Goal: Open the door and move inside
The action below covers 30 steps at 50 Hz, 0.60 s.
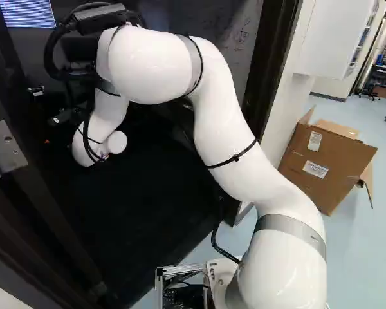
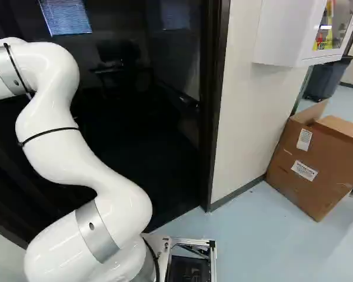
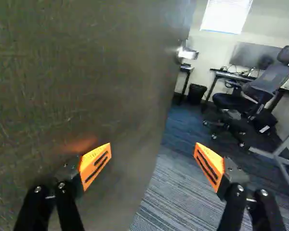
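At the left of the left base view, the gripper (image 1: 62,118) is a small dark shape beside the arm's wrist, its fingers hard to make out. The wrist view shows the gripper (image 3: 152,161) open, its orange pads wide apart and nothing between them. The door (image 3: 86,72) stands swung inward as a broad dark face behind one finger; whether they touch, I cannot tell. Its silver lever handle (image 3: 188,52) is farther ahead, near the door's far edge. Past the other finger lies the room's carpet (image 3: 178,192). A metal hinge (image 1: 4,149) shows on the dark frame.
The arm reaches through the doorway, whose dark right post (image 2: 215,106) meets a pale wall (image 2: 247,106). Right of it stand a cardboard box (image 2: 317,164) and a white wall cabinet (image 2: 282,35). Inside are an office chair (image 3: 255,94), a desk (image 3: 231,75) and a black bin (image 3: 197,93).
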### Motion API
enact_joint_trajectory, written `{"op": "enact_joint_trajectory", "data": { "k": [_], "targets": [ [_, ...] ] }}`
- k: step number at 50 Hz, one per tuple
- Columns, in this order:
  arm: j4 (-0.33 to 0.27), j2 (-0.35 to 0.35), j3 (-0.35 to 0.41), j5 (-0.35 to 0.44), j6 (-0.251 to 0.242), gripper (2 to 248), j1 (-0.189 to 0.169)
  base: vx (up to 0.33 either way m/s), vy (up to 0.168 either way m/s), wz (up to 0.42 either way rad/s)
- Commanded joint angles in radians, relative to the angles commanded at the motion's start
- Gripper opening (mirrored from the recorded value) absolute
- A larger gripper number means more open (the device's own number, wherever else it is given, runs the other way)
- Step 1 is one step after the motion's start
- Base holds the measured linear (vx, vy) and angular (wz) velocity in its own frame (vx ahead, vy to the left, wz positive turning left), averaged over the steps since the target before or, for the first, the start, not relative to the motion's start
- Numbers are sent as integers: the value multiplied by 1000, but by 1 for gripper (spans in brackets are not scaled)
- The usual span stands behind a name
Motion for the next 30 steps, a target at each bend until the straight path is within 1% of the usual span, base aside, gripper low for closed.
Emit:
{"op": "enact_joint_trajectory", "data": {
  "k": [14, 30],
  "targets": [
    [-8, -3, -4, 0, 0, 247, 11, 0, 0, 0],
    [-8, -4, -5, 0, 0, 247, 12, 0, 0, 0]
  ]
}}
